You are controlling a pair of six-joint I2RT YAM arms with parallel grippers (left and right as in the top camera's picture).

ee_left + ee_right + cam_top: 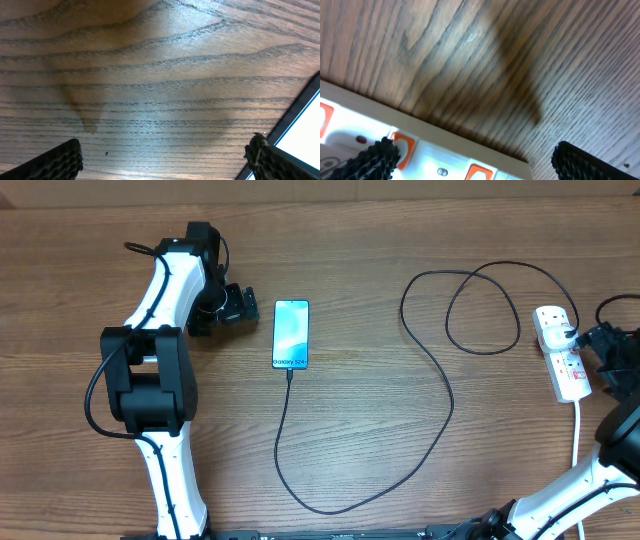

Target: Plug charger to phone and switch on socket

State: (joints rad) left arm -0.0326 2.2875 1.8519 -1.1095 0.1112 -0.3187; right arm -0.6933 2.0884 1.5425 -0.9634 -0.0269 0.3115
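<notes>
The phone (291, 333) lies flat mid-table, teal screen up; its edge shows at the right of the left wrist view (300, 125). The thin black charger cable (440, 380) runs from the phone's near end, where its tip (289, 373) meets the phone, loops right and ends at the white plug (572, 335) in the white socket strip (560, 352). My left gripper (240, 304) is open and empty just left of the phone, fingers apart over bare wood (162, 157). My right gripper (610, 355) is open over the strip's right edge (470, 160); the strip's orange-red switches (402, 145) show below it.
The socket's white cord (578, 430) runs toward the front edge by my right arm. The cable's large loop (480, 305) lies at the back right. Bare wooden tabletop (380, 440) lies between phone and socket.
</notes>
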